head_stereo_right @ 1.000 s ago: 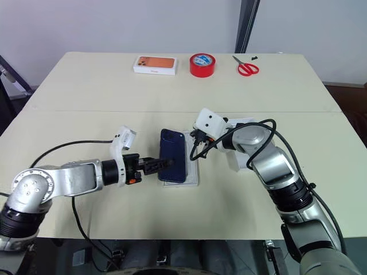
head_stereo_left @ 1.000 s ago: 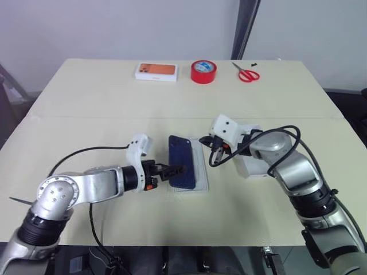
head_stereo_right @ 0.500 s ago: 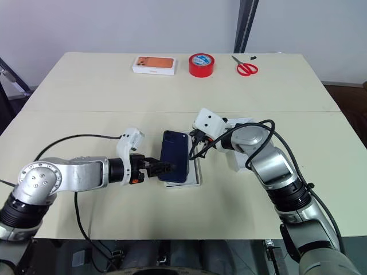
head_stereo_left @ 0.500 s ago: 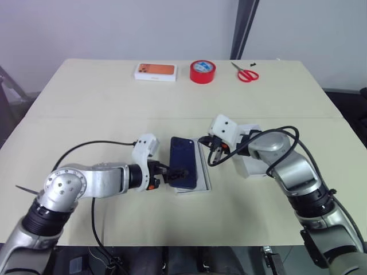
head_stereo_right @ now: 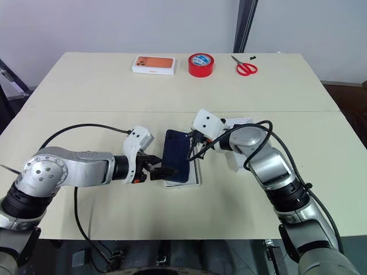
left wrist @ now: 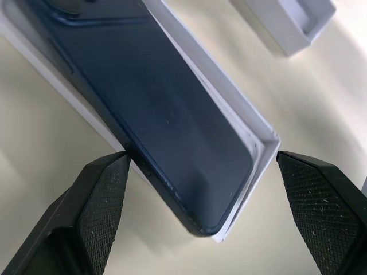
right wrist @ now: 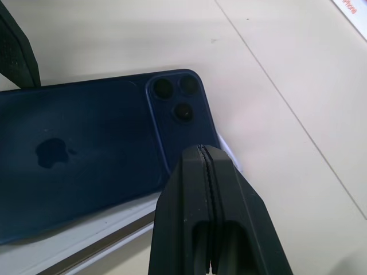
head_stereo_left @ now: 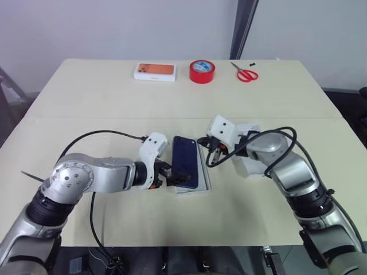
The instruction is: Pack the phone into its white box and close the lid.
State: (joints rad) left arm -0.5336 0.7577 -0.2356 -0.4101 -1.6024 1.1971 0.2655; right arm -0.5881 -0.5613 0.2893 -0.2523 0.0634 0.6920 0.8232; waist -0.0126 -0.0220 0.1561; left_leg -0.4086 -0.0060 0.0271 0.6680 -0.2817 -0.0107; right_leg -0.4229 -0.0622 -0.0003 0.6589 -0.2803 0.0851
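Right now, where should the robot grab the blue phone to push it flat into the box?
Probably by its long edges near the end closest to the robot. The phone lies askew over the white box, one long side hanging past the rim, so the open left gripper, already straddling that end, could close across its width.

phone (head_stereo_left: 185, 161): dark navy slab, back up (camera cluster at its far corner), lying slightly askew over the tray, one long edge riding its rim
white box (head_stereo_left: 202, 169): shallow tray, flat on the surface
lid (head_stereo_left: 250, 165): plain white shell, near the tray's right
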